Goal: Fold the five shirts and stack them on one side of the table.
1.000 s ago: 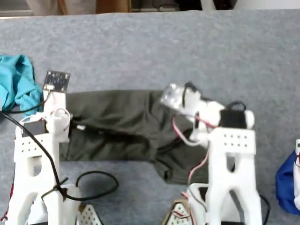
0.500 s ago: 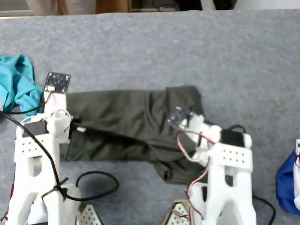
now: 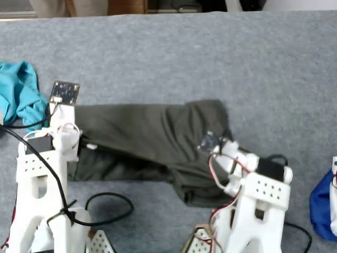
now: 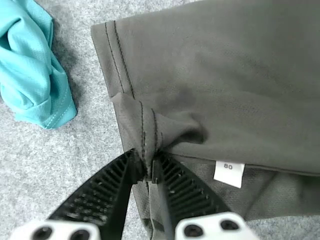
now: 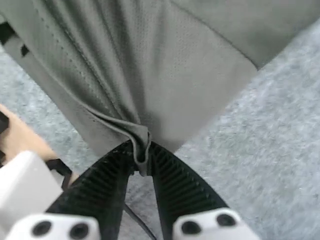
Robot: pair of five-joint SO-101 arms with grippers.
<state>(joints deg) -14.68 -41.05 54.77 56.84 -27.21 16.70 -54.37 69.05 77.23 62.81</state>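
Note:
A dark olive shirt (image 3: pixel 142 132) lies spread across the middle of the grey table. My left gripper (image 3: pixel 76 145) is at its left end, shut on a bunched fold of the stitched hem (image 4: pixel 147 145), close to a white size tag (image 4: pixel 228 172). My right gripper (image 3: pixel 210 143) is over the shirt's right part, shut on a pinched ridge of the fabric's edge (image 5: pixel 141 145). The cloth (image 5: pixel 150 65) fans out in creases beyond the black fingers (image 5: pixel 175 185).
A crumpled teal shirt (image 3: pixel 18 97) lies at the table's left edge, just beside the olive hem (image 4: pixel 30 65). A blue garment (image 3: pixel 322 205) shows at the right edge. A black cable (image 3: pixel 108 203) loops near the left arm's base. The far half of the table is bare.
My right gripper has drawn back toward the near edge, holding the shirt's edge, and the shirt's right end now lies uncovered. The left arm has kept still.

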